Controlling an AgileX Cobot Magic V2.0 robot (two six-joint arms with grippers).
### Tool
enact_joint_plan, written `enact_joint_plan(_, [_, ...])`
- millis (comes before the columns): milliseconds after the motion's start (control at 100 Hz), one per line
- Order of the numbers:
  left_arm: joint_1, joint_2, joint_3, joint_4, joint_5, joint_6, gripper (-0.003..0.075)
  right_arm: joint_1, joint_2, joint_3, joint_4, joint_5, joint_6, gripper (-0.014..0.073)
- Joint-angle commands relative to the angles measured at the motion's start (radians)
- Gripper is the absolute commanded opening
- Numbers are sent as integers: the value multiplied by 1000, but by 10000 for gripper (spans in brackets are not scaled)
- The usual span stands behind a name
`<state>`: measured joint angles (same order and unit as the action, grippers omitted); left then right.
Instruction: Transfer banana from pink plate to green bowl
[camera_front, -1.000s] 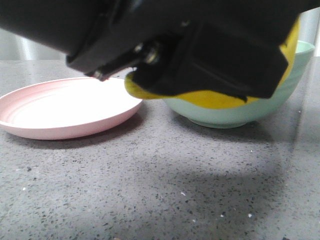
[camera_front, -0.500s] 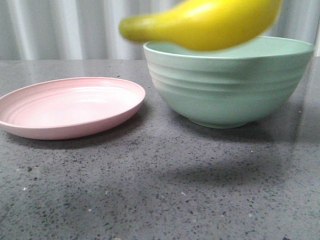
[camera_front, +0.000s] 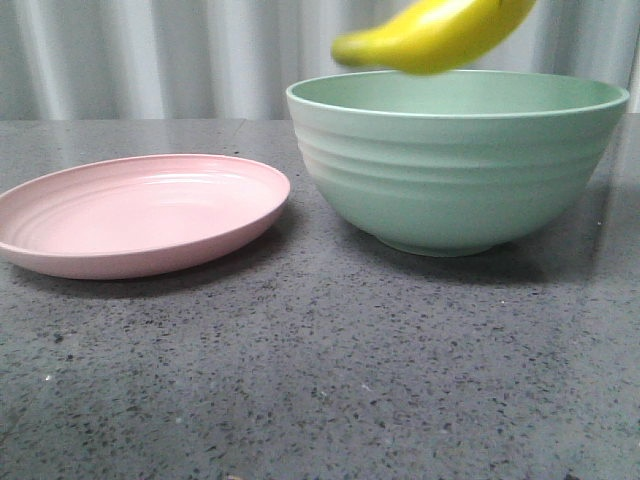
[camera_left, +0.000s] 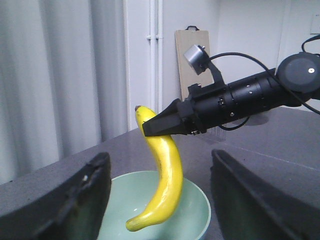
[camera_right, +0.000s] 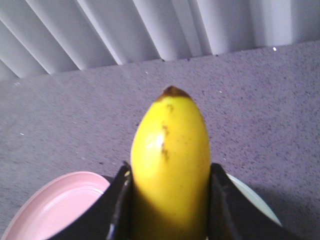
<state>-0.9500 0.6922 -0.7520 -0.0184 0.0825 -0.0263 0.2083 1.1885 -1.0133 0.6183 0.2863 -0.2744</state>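
Banana (camera_front: 432, 35): shifted rightward since the earlier frame, now hanging above the green bowl (camera_front: 455, 165), clamped by right tool (camera_left: 159, 126). Pink plate (camera_front: 140, 212): vacated. Left tool (camera_left: 160, 200): wide, idle. Step: carry-over; next, lowering and release.

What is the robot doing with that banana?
The right gripper is holding the banana up in the air, right over the green bowl. The pink plate next to the bowl has nothing on it now. The left gripper is open and just hangs nearby, holding nothing. The banana is not in the bowl yet.
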Motion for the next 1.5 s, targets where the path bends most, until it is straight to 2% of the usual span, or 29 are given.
enact_joint_plan(0, [3, -3, -37, 0, -63, -7, 398, -4, 33, -37, -6, -92, -9, 43])
enact_joint_plan(90, [3, -3, -37, 0, -63, -7, 398, -4, 89, -37, -6, -97, -9, 48])
enact_joint_plan(160, [3, -3, -37, 0, -63, -7, 398, -4, 122, -37, -6, -87, -9, 90])
enact_joint_plan(310, [3, -3, -37, 0, -63, -7, 398, -2, 148, -37, -6, -78, -9, 344])
enact_joint_plan(380, [3, -3, -37, -2, -63, -7, 398, -2, 148, -37, -6, -82, -9, 414])
enact_joint_plan(630, [3, -3, -37, -2, -63, -7, 398, -2, 115, -37, -17, -101, -9, 421])
enact_joint_plan(770, [3, -3, -37, -4, -63, -7, 380, -2, 55, -37, -84, -96, -9, 421])
enact_joint_plan(840, [3, -7, -37, -16, -63, -7, 314, -2, 14, -37, -100, -64, -9, 400])
enact_joint_plan(880, [3, -12, -37, -31, -63, -7, 261, -2, -8, -37, -105, -41, -9, 355])
enact_joint_plan(1040, [3, -40, -33, -37, -61, -7, -23, -2, -107, -35, -162, 45, -9, 33])
enact_joint_plan(1100, [3, -52, -34, -31, -46, -7, -20, -2, -145, -35, -172, 64, -9, -71])
enact_joint_plan(1260, [3, -85, -28, 7, 22, -7, -20, -2, -247, -27, -194, 91, -9, -62])
enact_joint_plan(1490, [3, -156, 60, 18, 18, -7, -20, -2, -425, 107, -209, 9, -9, -62])
